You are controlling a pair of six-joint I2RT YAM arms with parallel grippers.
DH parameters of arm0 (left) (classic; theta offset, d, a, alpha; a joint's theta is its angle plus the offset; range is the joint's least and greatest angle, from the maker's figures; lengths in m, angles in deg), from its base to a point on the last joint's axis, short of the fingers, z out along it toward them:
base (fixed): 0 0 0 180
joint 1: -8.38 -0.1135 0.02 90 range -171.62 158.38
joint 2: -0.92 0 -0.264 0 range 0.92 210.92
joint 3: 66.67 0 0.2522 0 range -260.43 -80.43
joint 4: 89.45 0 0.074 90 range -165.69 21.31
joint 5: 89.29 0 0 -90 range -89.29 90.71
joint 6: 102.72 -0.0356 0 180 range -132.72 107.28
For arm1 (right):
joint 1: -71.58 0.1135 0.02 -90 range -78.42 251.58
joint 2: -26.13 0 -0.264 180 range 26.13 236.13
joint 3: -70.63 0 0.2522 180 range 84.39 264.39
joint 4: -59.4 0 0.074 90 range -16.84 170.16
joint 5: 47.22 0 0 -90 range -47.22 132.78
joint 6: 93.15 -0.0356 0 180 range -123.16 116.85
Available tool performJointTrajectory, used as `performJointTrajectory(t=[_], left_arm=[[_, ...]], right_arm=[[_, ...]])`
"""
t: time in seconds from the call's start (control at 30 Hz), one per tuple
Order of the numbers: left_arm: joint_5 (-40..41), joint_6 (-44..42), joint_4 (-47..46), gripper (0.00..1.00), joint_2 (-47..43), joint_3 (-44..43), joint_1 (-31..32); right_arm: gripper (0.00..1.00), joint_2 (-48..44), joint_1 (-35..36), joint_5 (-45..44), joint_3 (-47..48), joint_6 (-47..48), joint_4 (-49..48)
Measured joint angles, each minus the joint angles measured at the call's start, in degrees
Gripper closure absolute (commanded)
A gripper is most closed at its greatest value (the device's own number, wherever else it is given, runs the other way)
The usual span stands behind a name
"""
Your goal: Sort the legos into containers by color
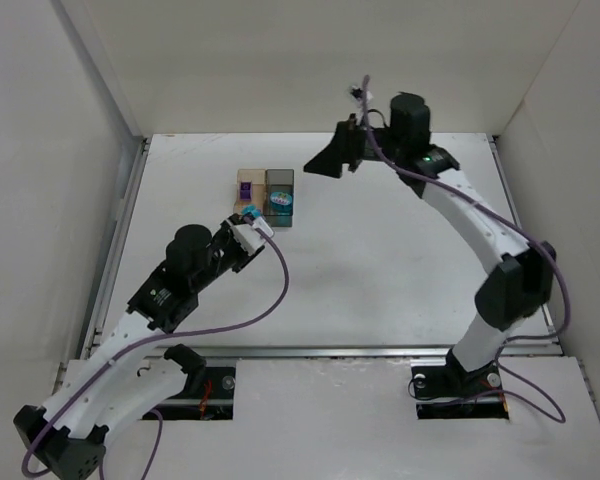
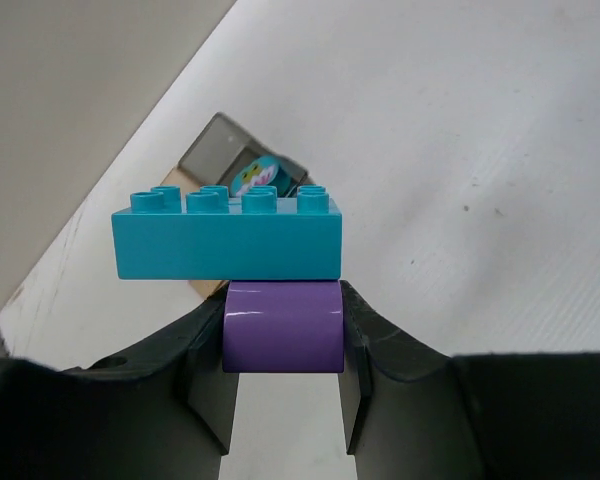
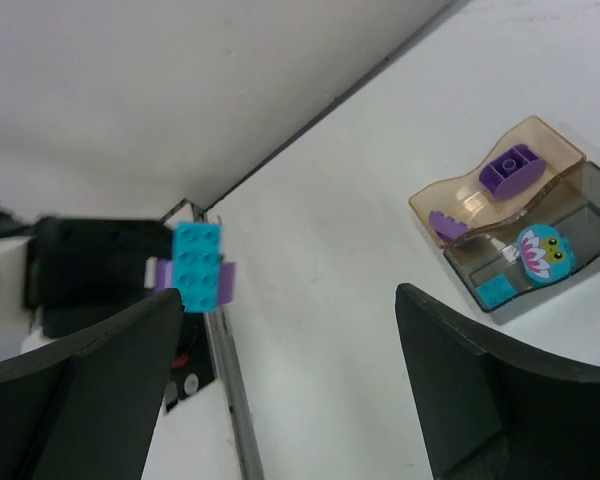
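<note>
**Top, left-wrist and right-wrist views.** Take the amber container (image 1: 246,188) as your landmark. It stands on the white table (image 1: 380,260).

- **Grey container:** The smoky grey container (image 1: 279,192) touches the right side of the amber container. The two are of equal size and form one block.
- **Left gripper:** Your left gripper (image 2: 282,345) is clamped on a purple brick (image 2: 282,340), with one finger pressed on each side face. A longer teal brick (image 2: 226,236) with two rows of studs sits stacked on top of the purple one. You find this held pair just on the near side of the amber container, raised off the table.
- **Right gripper:** Your right gripper (image 3: 290,390) has its fingers spread wide apart with nothing between them. It hangs in the air beyond and to the right of the amber container, past the grey one and apart from both.
- **Inside the amber container:** You see a purple studded brick (image 3: 508,168) and a second purple piece (image 3: 445,224).
- **Inside the grey container beside it:** You see a round teal piece with a printed face (image 3: 545,252) and a small teal piece (image 3: 497,290).
</note>
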Motion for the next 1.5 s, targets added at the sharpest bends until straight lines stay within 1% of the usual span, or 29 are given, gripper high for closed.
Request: performJointTrajectory(t=[0.07, 0.17, 0.23, 0.3, 0.43, 0.53, 0.63, 0.67, 0.73, 0.8, 0.87, 0.9, 1.0, 1.1, 1.13, 1.17, 1.2, 1.23, 1.27, 1.4, 1.47, 1.5], left_arm=[[-4.26, -1.55, -0.50, 1.00, 2.54, -1.55, 0.00], [-9.86, -3.21, -0.81, 1.00, 8.41, -5.68, 0.07], [-12.37, -3.78, -0.83, 1.00, 12.07, -8.13, 0.09], [-13.70, -4.02, -0.79, 1.00, 13.75, -9.25, 0.11], [-14.99, -4.44, -0.63, 1.00, 14.62, -10.29, 0.87], [-15.45, -4.70, -0.57, 1.00, 14.56, -10.73, 1.60], [-15.43, -4.72, 0.35, 1.00, 14.53, -10.84, 1.81], [-15.32, -4.74, 0.66, 1.00, 14.58, -10.84, 1.77], [-14.93, -4.68, 1.09, 1.00, 14.58, -10.84, 1.73], [-14.51, -4.55, 1.20, 1.00, 14.58, -10.84, 1.75], [-14.10, -4.31, 1.14, 1.00, 14.56, -10.84, 1.77], [-13.81, -4.15, 0.96, 1.00, 14.56, -10.84, 1.81], [-12.24, -3.52, 0.55, 1.00, 14.69, -10.86, 1.81], [-10.60, -2.89, 0.28, 1.00, 15.41, -10.93, 1.81], [-10.27, -2.75, 0.20, 1.00, 15.63, -10.93, 1.81], [-9.86, -2.69, 0.13, 1.00, 15.74, -10.93, 1.81], [-9.25, -2.75, 0.22, 1.00, 15.76, -10.93, 1.81], [-8.85, -2.75, 0.37, 1.00, 15.82, -10.93, 1.84], [-8.50, -2.73, 0.59, 1.00, 15.87, -10.93, 1.81], [-7.23, -2.51, 1.01, 1.00, 15.87, -10.93, 1.79], [-6.58, -2.34, 0.70, 1.00, 15.82, -10.93, 1.79], [-6.47, -2.16, 0.50, 1.00, 15.80, -10.93, 1.79]], right_arm=[[0.07, -6.23, -1.97, 3.48, -3.98, 2.01, -0.63], [0.06, -10.16, 0.79, 6.99, -6.67, 3.89, -1.18], [0.03, -10.47, 3.63, 7.41, -8.04, 4.46, -1.22], [0.02, -10.16, 5.73, 7.30, -9.94, 4.57, -1.01], [0.02, -7.80, 5.60, 6.38, -11.76, 3.50, -0.48], [0.05, -5.38, 5.22, 6.27, -11.76, 2.62, -0.33], [0.17, -3.54, 5.27, 7.28, -11.37, 1.53, -0.09], [0.30, -3.02, 5.27, 7.82, -10.95, 1.36, -0.11], [0.41, -2.29, 5.64, 9.35, -10.16, 0.92, -0.09], [0.46, -2.10, 5.86, 10.60, -9.66, 0.52, -0.24], [0.46, -2.10, 6.01, 11.58, -9.38, 0.50, -0.33], [0.42, -2.10, 6.03, 11.91, -9.38, 0.50, -0.48], [0.42, -2.03, 6.03, 12.85, -9.38, 0.33, -0.61], [0.50, -1.60, 6.05, 13.33, -9.35, 0.28, -0.83], [0.62, -1.29, 6.05, 13.16, -9.31, 0.26, -1.01], [0.67, -0.81, 6.01, 13.05, -9.11, -0.04, -1.07], [0.68, -0.20, 5.95, 13.16, -8.83, -0.74, -1.09], [0.68, 0.31, 5.95, 13.22, -8.44, -1.38, -1.05], [0.63, 0.85, 6.03, 13.29, -8.07, -1.60, -1.11], [0.59, 2.21, 6.32, 13.64, -6.58, -2.12, -1.07], [0.50, 2.64, 6.36, 13.77, -5.77, -2.16, -1.05], [0.44, 2.84, 6.38, 13.92, -5.31, -2.25, -1.07]])
